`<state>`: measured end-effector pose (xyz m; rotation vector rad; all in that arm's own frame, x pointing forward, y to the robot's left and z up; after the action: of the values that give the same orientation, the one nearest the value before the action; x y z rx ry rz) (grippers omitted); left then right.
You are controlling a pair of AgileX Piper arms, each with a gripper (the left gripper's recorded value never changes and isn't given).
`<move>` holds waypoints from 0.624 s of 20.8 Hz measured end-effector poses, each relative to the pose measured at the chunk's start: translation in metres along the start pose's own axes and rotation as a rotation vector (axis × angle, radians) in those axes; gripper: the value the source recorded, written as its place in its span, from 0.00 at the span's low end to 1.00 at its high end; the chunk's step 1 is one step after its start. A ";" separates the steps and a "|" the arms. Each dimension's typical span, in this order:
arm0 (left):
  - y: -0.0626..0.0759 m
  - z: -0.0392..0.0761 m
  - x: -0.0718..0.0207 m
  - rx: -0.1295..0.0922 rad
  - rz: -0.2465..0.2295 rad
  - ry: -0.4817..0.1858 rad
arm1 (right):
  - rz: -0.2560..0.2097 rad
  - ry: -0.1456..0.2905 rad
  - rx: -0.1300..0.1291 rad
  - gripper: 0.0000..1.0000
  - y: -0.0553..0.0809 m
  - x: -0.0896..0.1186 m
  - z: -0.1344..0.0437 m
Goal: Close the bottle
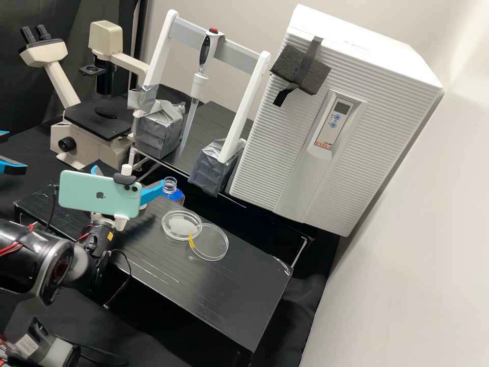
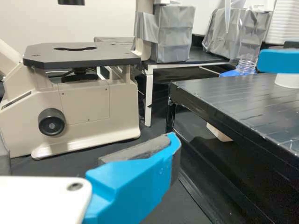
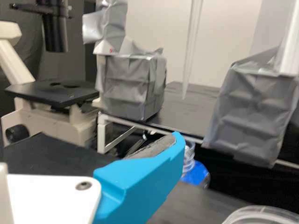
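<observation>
Just beyond the right jaws (spread apart, holding nothing) stands the uncapped bottle (image 1: 172, 189).

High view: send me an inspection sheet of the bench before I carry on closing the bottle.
Surface: black ribbed platform, no spill seen.
Job's things: bottle of blue liquid, upright, uncapped.
Clutter: plain petri dish and yellow-marked petri dish, rims meeting, near the bottle.
Tools: right tool open, one finger beside the bottle; left tool open, off the platform near the inverted microscope.
Cables: black cable looping below the right arm at the platform's edge.
Surroundings: micropipette hanging on a white stand; white ribbed appliance.
</observation>
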<state>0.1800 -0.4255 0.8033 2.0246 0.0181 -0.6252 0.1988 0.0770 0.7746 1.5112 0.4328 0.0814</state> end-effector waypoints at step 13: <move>0.000 0.000 0.0000 0.000 0.000 0.000 | -0.023 -0.031 0.004 1.00 -0.007 -0.016 0.006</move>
<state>0.1800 -0.4255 0.8033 2.0246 0.0181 -0.6252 0.1847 0.0662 0.7712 1.5096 0.4257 0.0393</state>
